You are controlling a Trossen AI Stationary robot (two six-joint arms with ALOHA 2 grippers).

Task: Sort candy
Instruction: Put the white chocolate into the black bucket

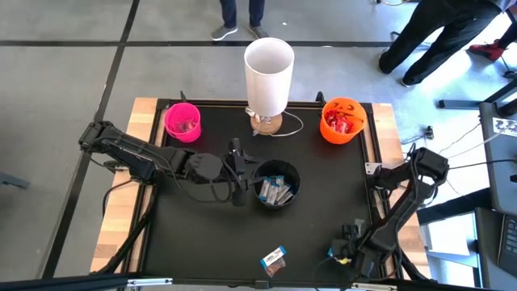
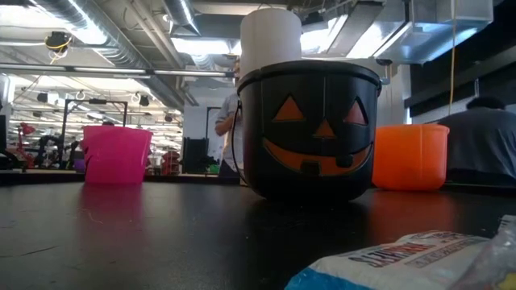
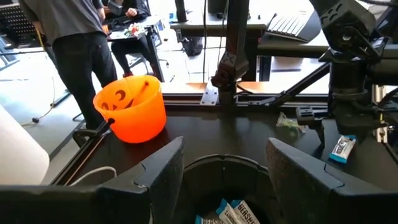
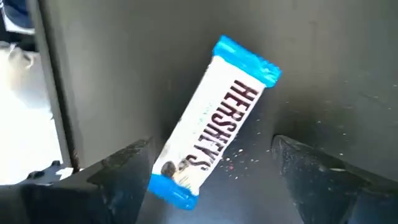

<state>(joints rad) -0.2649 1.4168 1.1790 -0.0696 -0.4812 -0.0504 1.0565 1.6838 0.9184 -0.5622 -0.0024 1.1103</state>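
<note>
1. High view: my left gripper (image 1: 237,174) sits just left of the black pumpkin bucket (image 1: 276,184) at mid-table, fingers released, nothing in them. I judge it is placed there because blue-and-white bars (image 1: 273,191) go into that bucket.
2. My right gripper (image 1: 346,242) hangs low over the near right part of the mat, by the edge. Two loose candies (image 1: 275,259) lie at the near edge, well to its left.
3. The pink cup (image 1: 182,121) stands far left and the orange bucket (image 1: 342,120) far right with red packets inside; a white lamp (image 1: 268,74) stands between them. Colours are kept apart, so sorting looks well along.
4. Right wrist view gives what the overhead cannot: a Hershey's bar (image 4: 212,121) lies flat on the mat between my spread right fingers (image 4: 121,171), not yet gripped. I judge the grasp comes next.
5. Left wrist view looks down into the black bucket and shows wrappers (image 3: 233,213) at its bottom, plus my open left fingers (image 3: 163,173) straddling its rim.
6. Low view alone shows the bucket's orange pumpkin face (image 2: 316,137) and a wrapper (image 2: 407,258) close to the lens.
</note>
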